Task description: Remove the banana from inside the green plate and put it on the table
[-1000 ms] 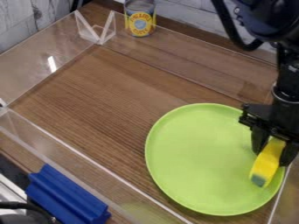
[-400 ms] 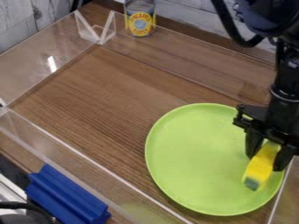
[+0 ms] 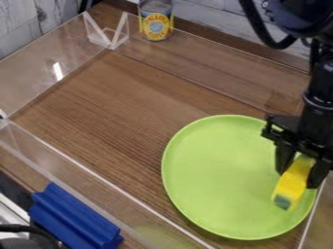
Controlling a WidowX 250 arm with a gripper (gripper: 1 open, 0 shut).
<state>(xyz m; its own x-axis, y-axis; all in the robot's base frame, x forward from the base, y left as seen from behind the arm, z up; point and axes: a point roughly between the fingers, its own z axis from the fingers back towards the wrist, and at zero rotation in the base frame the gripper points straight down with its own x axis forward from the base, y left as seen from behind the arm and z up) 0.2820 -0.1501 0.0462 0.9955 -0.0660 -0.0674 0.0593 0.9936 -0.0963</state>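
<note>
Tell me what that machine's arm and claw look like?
The arm is black, built of chunky rounded segments, with black cables looping beside its upper part. It ends in a blocky black gripper with two short, dark fingers. No markings are legible.

I'm looking at a lab test cell, not anyone's kitchen: the glossy brown wood-grain tabletop (image 3: 124, 107) is fenced by clear acrylic walls (image 3: 33, 68). My black robot arm (image 3: 316, 68) hangs over it. The props are toys — a lime-green plastic plate (image 3: 215, 180), a yellow-labelled can (image 3: 156, 24), a blue block (image 3: 72, 222).
</note>
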